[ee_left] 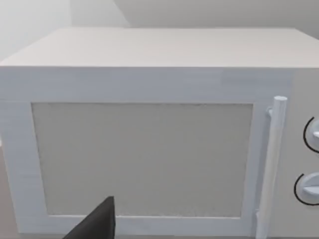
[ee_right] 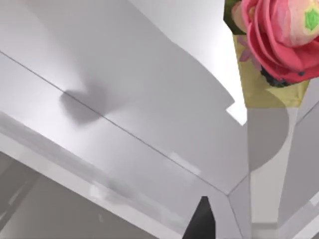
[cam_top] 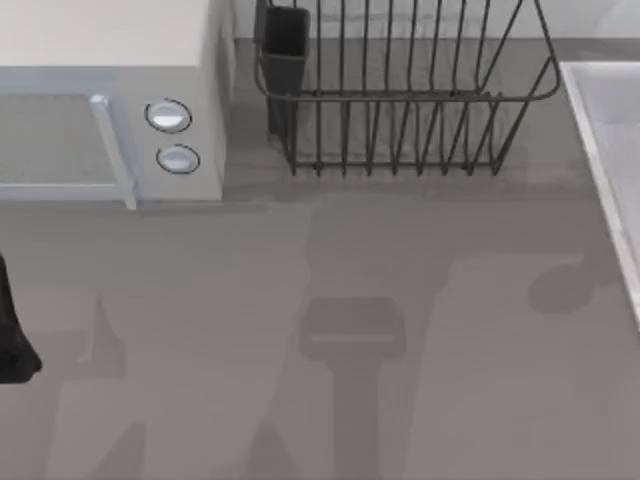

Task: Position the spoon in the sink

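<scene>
The spoon is out of view. The sink [cam_top: 612, 140] is a pale basin with a lighter raised rim at the table's right edge. Its smooth walls [ee_right: 149, 99] lie close under my right wrist camera, where one dark fingertip [ee_right: 202, 221] of the right gripper pokes in over the rim. My left arm [cam_top: 12, 345] sits at the table's left edge. In the left wrist view one dark finger [ee_left: 97, 224] shows in front of the microwave's door.
A white microwave [cam_top: 110, 110] with two round knobs fills the back left. A dark wire dish rack [cam_top: 400, 90] stands at the back middle, just left of the sink. A pink flower-like object [ee_right: 279, 35] on an olive base sits by the sink's corner.
</scene>
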{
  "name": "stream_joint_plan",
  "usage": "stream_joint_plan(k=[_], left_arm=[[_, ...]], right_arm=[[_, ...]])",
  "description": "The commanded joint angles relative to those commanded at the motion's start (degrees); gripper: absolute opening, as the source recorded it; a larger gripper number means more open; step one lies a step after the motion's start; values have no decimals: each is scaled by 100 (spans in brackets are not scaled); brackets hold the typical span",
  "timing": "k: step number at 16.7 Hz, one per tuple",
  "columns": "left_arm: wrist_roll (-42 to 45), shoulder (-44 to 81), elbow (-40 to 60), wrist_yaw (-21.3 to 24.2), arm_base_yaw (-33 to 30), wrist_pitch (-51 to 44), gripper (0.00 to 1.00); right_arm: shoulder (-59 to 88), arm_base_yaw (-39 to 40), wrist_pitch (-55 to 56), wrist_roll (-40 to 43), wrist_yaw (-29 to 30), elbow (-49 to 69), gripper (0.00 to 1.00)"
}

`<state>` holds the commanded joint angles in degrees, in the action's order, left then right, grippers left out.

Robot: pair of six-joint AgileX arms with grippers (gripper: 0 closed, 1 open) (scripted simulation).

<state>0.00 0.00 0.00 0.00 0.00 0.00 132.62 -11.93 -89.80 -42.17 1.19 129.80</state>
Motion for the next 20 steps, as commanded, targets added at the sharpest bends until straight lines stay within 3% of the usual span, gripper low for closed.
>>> stream_joint_plan(k=[5,9,16,20], left_arm=[[0,0,0,0,0,0,100],[0,0,0,0,0,0,100],[0,0,0,0,0,0,100],[0,0,0,0,0,0,100]], right_arm=[[1658,168,-598,-87,2,2500,0],[2354,255,-796,-108,7,3504,0],[2439,231,-792,-121,4,3618,0],[2209,221,-326,-142,2,2978,0]])
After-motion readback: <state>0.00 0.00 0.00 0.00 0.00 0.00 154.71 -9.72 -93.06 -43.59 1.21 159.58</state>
